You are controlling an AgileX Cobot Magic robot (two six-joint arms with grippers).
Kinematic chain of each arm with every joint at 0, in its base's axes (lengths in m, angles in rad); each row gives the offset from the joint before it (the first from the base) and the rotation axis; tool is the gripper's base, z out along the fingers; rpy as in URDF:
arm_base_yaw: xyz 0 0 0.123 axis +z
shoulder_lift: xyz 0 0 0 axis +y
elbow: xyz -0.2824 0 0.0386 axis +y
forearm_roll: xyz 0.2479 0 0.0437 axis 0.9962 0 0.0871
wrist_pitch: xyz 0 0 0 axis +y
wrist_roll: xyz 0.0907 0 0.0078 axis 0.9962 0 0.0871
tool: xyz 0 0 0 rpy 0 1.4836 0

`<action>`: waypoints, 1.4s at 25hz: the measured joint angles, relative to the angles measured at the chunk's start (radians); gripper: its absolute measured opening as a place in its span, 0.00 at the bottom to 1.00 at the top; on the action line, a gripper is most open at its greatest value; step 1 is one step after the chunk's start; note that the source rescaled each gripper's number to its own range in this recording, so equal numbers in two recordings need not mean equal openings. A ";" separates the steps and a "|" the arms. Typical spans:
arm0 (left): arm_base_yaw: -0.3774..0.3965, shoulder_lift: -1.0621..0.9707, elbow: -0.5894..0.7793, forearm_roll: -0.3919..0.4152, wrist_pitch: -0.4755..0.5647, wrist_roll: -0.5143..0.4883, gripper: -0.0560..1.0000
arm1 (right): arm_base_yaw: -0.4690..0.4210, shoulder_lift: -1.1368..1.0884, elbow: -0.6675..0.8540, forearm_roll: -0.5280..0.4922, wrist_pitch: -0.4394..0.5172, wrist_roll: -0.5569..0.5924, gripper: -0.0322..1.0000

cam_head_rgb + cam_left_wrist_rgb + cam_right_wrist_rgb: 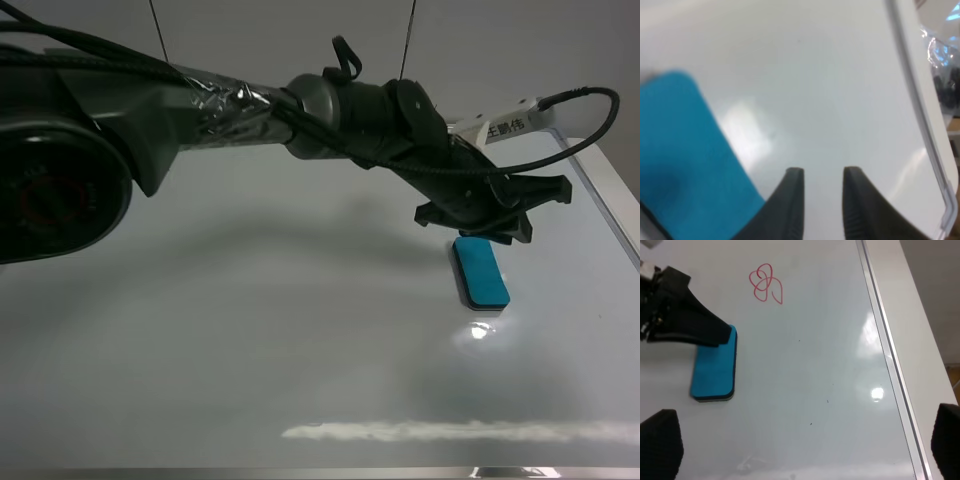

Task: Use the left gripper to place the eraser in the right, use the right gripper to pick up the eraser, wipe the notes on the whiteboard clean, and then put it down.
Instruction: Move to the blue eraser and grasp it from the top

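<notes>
The teal-blue eraser (pixel 480 272) lies flat on the whiteboard (pixel 250 330) toward its right side. My left gripper (pixel 495 228) reaches across from the left and hovers just above the eraser's far end. In the left wrist view its jaws (pixel 823 195) stand a little apart with only bare board between them, and the eraser (pixel 685 165) lies off to one side. My right gripper (pixel 802 450) is wide open above the board, nothing between its fingers. The eraser (pixel 714 371) is partly under the left gripper's fingers (pixel 700 325). The red notes (pixel 766 284) lie beyond it.
The board's silver frame (pixel 605 195) runs along the right edge, with a white table strip (pixel 920 315) outside it. A white labelled part (pixel 510 122) sticks out at the far right corner. The left arm (pixel 200 110) spans the upper view. Glare spots (pixel 478 333) shine beside the eraser.
</notes>
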 joint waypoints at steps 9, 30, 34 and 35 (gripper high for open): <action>0.092 -0.261 0.218 0.396 0.011 0.033 0.24 | 0.000 0.000 0.000 0.000 0.000 0.000 1.00; 0.502 -1.207 1.276 0.741 -0.432 0.035 0.05 | 0.000 0.000 0.000 0.000 0.000 0.000 1.00; 0.602 -1.392 1.365 0.750 -0.430 0.036 0.09 | 0.000 0.000 0.000 0.000 0.000 0.000 1.00; 0.627 -1.441 1.381 0.752 -0.429 0.036 0.12 | 0.000 0.000 0.000 0.000 0.000 0.000 1.00</action>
